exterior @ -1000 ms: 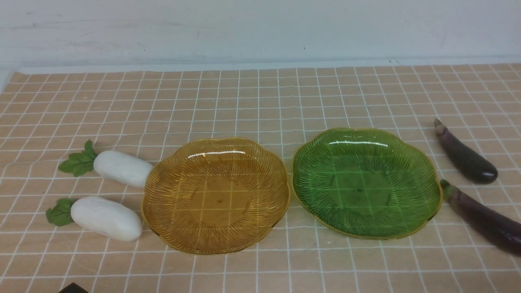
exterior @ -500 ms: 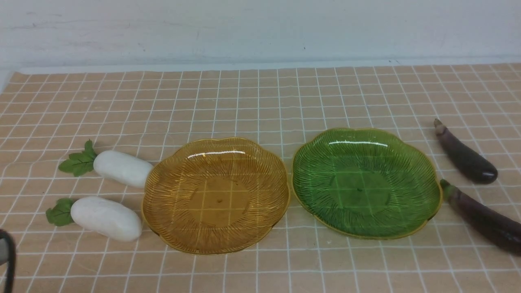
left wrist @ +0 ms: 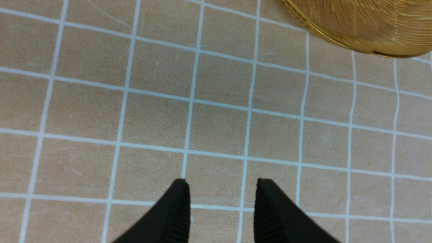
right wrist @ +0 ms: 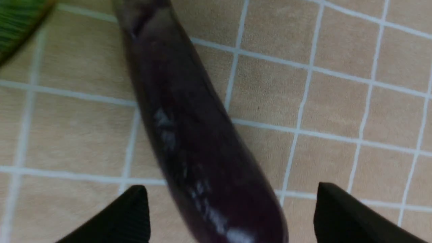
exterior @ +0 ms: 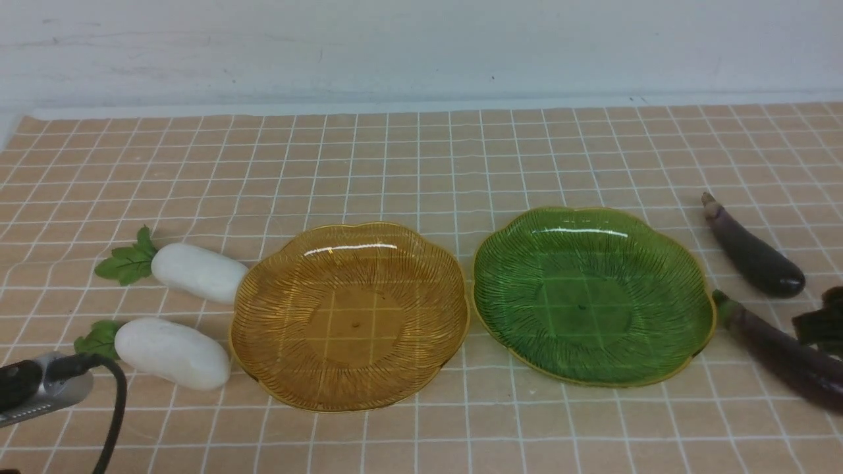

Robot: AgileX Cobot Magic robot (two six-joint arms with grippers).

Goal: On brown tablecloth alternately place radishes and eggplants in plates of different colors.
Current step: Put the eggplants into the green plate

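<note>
"Eggplant [right wrist: 199, 141], slender glossy dark purple toy: where is it?"
"Lying ungripped between the widely spread jaws of the right gripper [right wrist: 233, 195]. The left gripper [left wrist: 222, 184], narrowly parted, hangs over tan-brown gridded tablecloth [left wrist: 152, 118]."

Brown tablecloth [exterior: 421, 158] open front and back; both flanks crowded.
Its far third lies bare from edge to edge, and a bare strip runs along the near side. The amber plate [exterior: 349, 316] and green plate [exterior: 593, 296] sit nearly rim to rim, leaving only a thin slot between them. The far radish [exterior: 197, 271] and near radish [exterior: 172, 352] crowd the amber plate's left rim. The far eggplant [exterior: 754, 253] lies near the green plate's right side, and the near eggplant [exterior: 777, 352] has its stem just beside that rim. The left gripper [left wrist: 221, 184] has its jaws parted over bare cloth; the right gripper [right wrist: 231, 189] has its jaws straddling the near eggplant with room on both sides.
</note>
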